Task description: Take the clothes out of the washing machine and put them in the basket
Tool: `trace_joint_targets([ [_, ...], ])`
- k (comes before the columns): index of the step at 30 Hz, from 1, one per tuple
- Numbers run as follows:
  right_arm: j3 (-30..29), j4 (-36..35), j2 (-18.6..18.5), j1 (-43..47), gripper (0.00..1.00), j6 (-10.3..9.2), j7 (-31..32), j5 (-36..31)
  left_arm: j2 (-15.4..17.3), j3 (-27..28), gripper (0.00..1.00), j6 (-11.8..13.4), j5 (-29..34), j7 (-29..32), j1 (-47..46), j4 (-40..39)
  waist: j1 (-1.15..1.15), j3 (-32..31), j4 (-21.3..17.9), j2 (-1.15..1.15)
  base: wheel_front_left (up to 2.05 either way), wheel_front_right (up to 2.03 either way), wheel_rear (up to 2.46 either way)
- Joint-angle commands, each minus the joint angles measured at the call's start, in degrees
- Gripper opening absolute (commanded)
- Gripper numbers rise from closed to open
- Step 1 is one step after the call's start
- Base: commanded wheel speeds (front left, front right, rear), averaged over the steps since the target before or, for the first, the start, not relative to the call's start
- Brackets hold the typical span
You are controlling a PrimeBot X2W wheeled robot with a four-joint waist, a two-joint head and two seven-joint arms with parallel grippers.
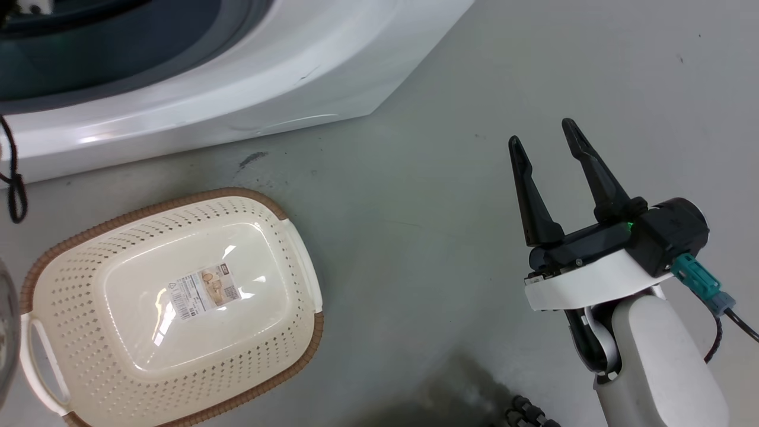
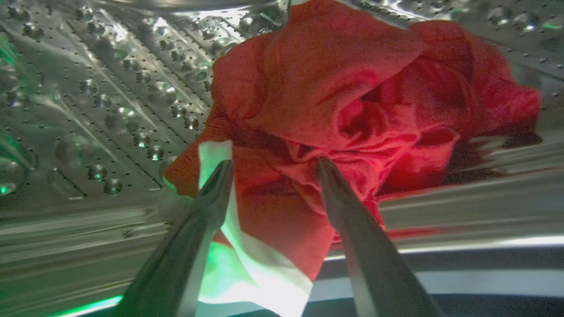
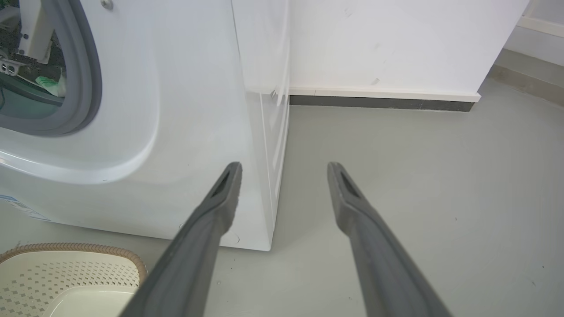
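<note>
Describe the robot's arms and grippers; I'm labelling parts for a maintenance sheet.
The right gripper has two long black tapering fingers on a black base with a small green light, a white wrist shell, a teal connector with a dark cable, and a pale forearm. The left gripper has similar slender dark fingers.

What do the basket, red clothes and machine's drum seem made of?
The basket looks like glossy cream plastic, moulded with holes, its rim brown and woven-looking. The clothes look like soft matte red fabric, creased and folded. The drum seems polished metal, probably steel: shiny, dimpled, perforated.
</note>
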Motion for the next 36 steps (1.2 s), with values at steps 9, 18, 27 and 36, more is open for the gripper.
trace_joint_targets([
  [9,1.2,0.4,0.1,-1.8,1.0,-0.04,-0.1,1.8,1.1,0.3,0.92,1.1,-1.7,14.9,-2.7,2.3,0.0,1.8,-1.8,0.0,0.0,0.0,0.0],
  [18,0.8,0.8,0.1,-2.4,1.0,-0.04,-0.1,2.2,1.5,0.5,0.0,2.7,-3.0,14.3,-0.7,0.9,0.0,1.5,-1.8,0.0,0.0,0.0,0.0],
  [27,-0.2,1.9,0.1,-1.9,1.0,-0.04,-0.1,1.3,1.4,-0.8,0.0,3.9,-2.7,0.4,5.2,-4.1,0.0,-2.2,-0.7,0.0,0.0,0.0,0.0],
  [36,-1.5,3.3,0.1,0.5,1.0,-0.04,-0.1,-0.4,-0.8,-1.0,0.0,4.4,-4.3,-15.4,13.0,-5.2,0.0,-9.0,1.1,0.0,0.0,0.0,0.0],
])
